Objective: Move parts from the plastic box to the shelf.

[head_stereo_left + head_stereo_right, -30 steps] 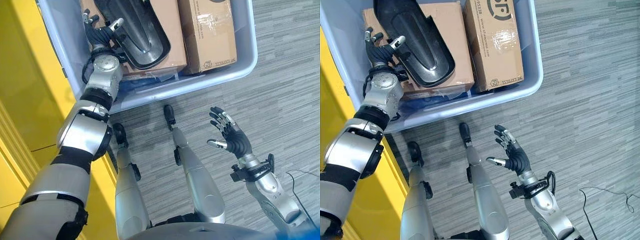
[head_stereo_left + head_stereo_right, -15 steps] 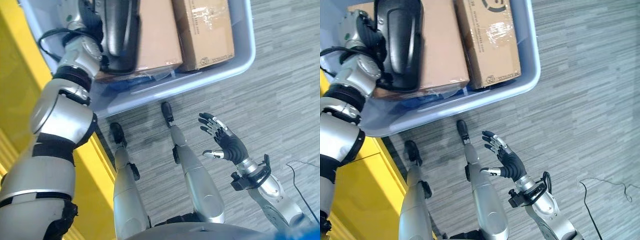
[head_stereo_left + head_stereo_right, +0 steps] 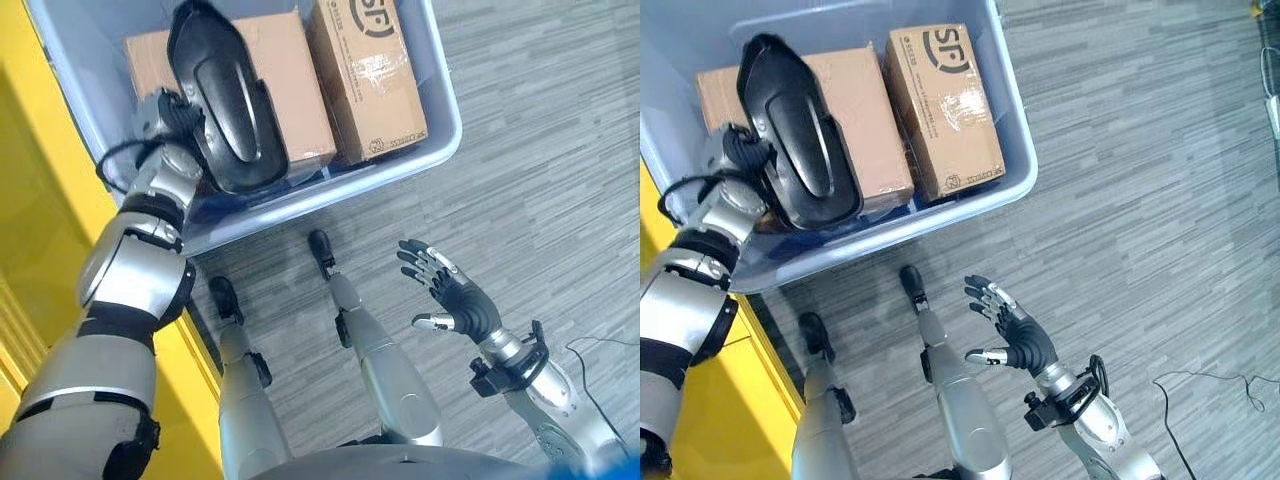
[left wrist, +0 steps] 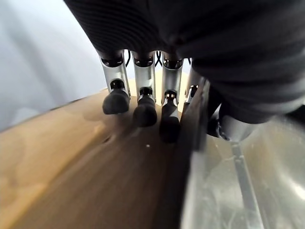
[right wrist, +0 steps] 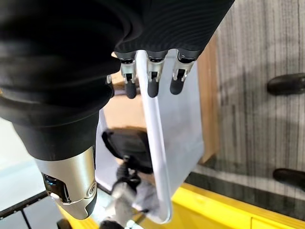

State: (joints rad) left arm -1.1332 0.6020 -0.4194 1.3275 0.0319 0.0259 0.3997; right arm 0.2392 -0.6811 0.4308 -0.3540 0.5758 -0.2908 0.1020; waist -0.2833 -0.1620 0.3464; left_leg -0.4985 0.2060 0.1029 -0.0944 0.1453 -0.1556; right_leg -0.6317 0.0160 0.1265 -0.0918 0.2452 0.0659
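A pale blue plastic box (image 3: 400,175) stands on the floor and holds two cardboard boxes and a long black moulded part (image 3: 225,110). The part lies slanted across the left cardboard box (image 3: 295,85). My left hand (image 3: 168,112) is inside the plastic box at the part's left edge, shut on it. In the left wrist view its fingers (image 4: 143,109) curl down onto the cardboard beside the part's dark rim. My right hand (image 3: 455,300) hangs open in the air over the carpet, well short of the plastic box, palm turned toward it. The right wrist view shows its fingers (image 5: 151,81) held straight.
The second cardboard box (image 3: 368,65) fills the right side of the plastic box. A yellow shelf (image 3: 40,210) runs along the left, close against the plastic box. Grey striped carpet (image 3: 540,150) lies open to the right.
The camera has shifted, bringing more of the plastic box into view. My left hand has closed on the black part. The right hand stays open.
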